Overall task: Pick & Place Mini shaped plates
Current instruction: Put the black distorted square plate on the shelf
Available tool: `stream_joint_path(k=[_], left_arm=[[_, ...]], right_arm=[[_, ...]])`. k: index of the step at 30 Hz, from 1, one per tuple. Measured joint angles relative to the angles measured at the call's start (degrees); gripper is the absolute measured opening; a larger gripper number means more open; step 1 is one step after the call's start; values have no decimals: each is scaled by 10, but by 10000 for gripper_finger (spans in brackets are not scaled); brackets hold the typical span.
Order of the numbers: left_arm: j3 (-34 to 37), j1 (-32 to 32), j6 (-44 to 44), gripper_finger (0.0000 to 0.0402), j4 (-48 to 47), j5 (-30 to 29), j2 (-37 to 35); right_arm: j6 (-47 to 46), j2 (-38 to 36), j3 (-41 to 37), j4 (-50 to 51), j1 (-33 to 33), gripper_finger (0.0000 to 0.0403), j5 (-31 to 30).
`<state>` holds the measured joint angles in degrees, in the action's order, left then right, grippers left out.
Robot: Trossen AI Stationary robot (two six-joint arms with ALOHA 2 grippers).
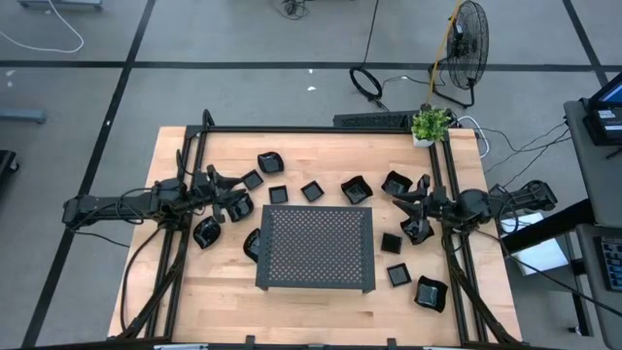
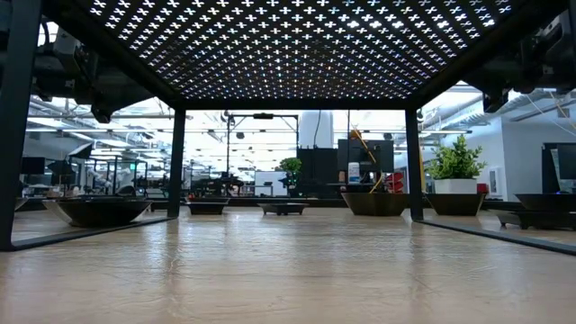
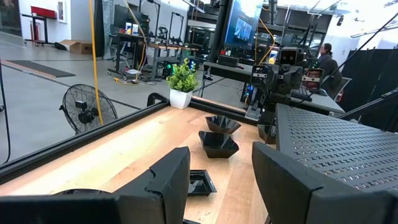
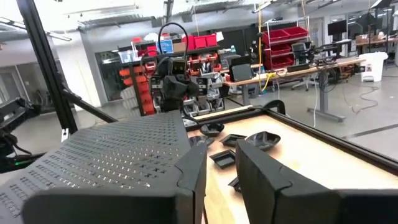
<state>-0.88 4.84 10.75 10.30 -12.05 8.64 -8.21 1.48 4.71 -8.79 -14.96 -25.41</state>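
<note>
Several small glossy black mini shaped plates lie flat on the wooden table around a dark perforated tray (image 1: pixel 316 248) that stands on legs. There is a row beyond the tray's far side (image 1: pixel 311 191), some at its left (image 1: pixel 207 231) and some at its right (image 1: pixel 431 293). My left gripper (image 1: pixel 238 197) hovers level at the tray's far left corner. It is open, with nothing between its fingers (image 3: pixel 221 180). My right gripper (image 1: pixel 408 209) hovers level at the tray's far right corner. Its fingers stand a narrow gap apart, with nothing between them (image 4: pixel 221 177).
A black frame rail (image 1: pixel 321 129) runs round the table's far and side edges. A potted plant (image 1: pixel 431 124) stands at the far right corner. A fan (image 1: pixel 466 44) and cables are on the floor beyond. A person (image 3: pixel 326 57) sits in the room behind.
</note>
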Motion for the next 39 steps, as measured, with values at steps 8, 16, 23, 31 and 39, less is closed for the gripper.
stream_joint_path(k=[8,16,23,31,39], left_arm=[[0,0,0,177,0,0,0],[0,0,0,177,0,0,0],[0,0,0,177,0,0,0],[0,0,0,177,0,0,0],[0,0,0,177,0,0,0]], right_arm=[[6,3,0,-79,0,77,25],[16,129,34,-286,-22,182,240],[40,340,271,-49,-82,271,205],[-153,567,634,571,-144,262,36],[-486,680,692,891,-201,247,158]])
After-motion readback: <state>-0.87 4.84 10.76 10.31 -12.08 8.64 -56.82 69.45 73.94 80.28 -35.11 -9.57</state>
